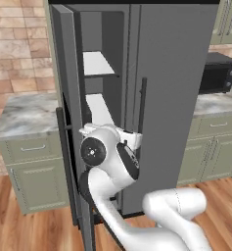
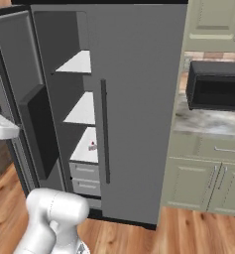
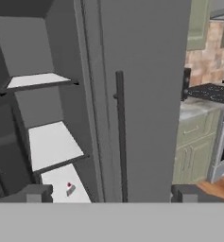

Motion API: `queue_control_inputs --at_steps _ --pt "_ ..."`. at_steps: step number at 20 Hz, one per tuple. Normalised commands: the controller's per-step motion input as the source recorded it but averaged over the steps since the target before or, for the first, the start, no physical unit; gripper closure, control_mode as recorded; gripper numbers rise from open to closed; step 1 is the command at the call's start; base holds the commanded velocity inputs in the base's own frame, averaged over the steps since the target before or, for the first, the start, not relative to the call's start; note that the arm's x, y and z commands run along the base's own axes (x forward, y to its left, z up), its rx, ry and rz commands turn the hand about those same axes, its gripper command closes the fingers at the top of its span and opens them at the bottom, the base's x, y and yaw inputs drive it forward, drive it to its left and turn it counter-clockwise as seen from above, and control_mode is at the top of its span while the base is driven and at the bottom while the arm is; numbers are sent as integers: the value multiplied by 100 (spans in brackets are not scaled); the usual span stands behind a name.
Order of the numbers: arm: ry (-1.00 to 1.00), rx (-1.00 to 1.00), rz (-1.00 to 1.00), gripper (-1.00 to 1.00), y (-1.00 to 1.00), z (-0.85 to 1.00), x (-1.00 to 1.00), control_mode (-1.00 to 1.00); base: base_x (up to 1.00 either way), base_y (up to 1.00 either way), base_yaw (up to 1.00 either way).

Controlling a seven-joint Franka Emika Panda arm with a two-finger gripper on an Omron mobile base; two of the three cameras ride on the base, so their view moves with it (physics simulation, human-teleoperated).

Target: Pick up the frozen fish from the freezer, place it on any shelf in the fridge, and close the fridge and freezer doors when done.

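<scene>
Freezer (image 2: 64, 114) door (image 2: 20, 99) open, fridge door (image 2: 139, 109) shut.

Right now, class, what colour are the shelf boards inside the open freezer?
White, against the dark grey interior; the shelf boards show best in the right base view.

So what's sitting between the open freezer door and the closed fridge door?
In the right base view, between the freezer door and fridge door: the freezer interior, with narrow white shelves, grey drawers, and a small red-and-white item on the lowest shelf.
</scene>
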Motion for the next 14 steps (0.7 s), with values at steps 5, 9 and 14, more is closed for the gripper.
queue_control_inputs --at_steps 5,9,14 --pt "0 -26 -9 -100 100 -34 40 -100 0 0 0" --pt "0 -17 -31 -100 100 -18 75 -100 0 0 0" --pt "-2 -13 -31 -100 100 -9 -4 -100 0 0 0"
